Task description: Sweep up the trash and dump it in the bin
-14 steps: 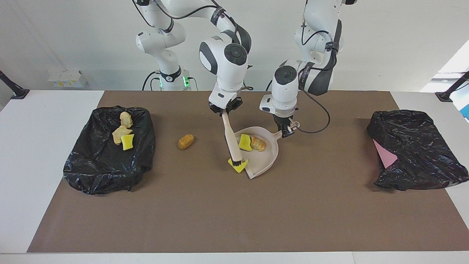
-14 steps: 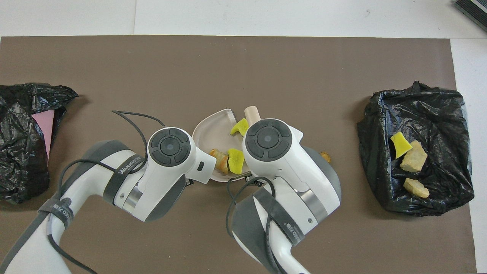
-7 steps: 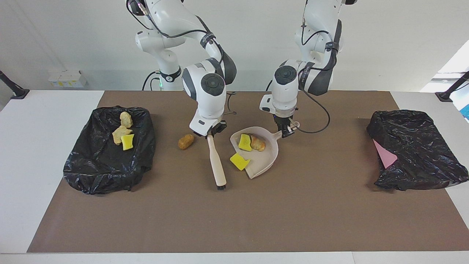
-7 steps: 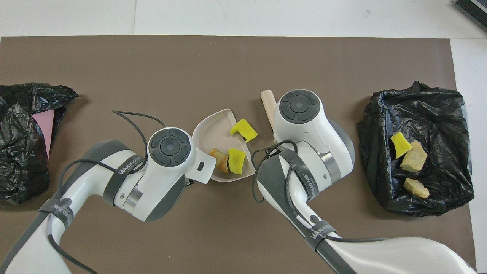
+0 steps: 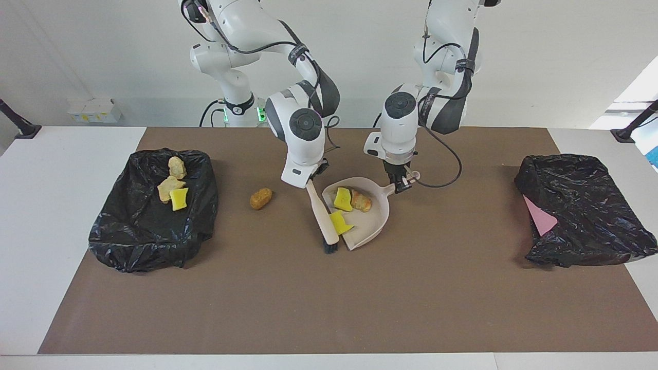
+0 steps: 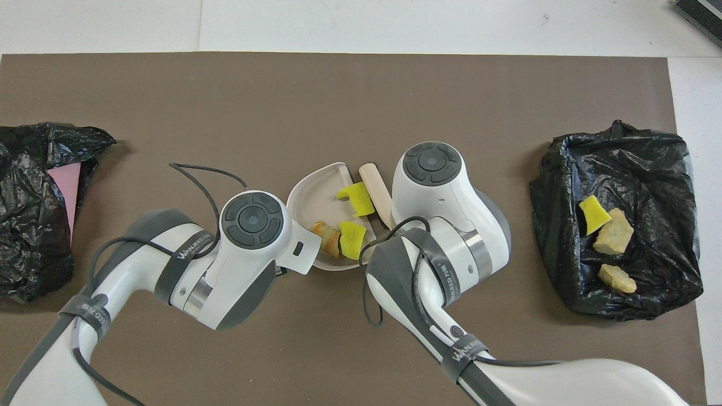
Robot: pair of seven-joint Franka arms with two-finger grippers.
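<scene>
R gripper (image 5: 310,181) pinching brush (image 5: 324,216), nudging yellow sponge scrap (image 5: 339,222) at dustpan (image 5: 374,218) lip. L gripper (image 5: 402,184) clamped on pan handle. Scraps look light n squishy, so I push low, not grab; one brown chunk (image 5: 261,198) loose nr bin bag (image 5: 149,210)

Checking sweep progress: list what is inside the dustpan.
The dustpan holds a yellow sponge piece beside a bread-like chunk. A second yellow sponge piece lies at its lip. The overhead view's arms cover its handle end.

1. White wall (image 5: 540,61), plain.
2. White table (image 5: 61,216), brown mat (image 5: 329,298) covering most of it.
3. Black clamp mounts (image 5: 18,126) at both table ends.
4. Bright daylight at one edge (image 5: 640,95).
</scene>
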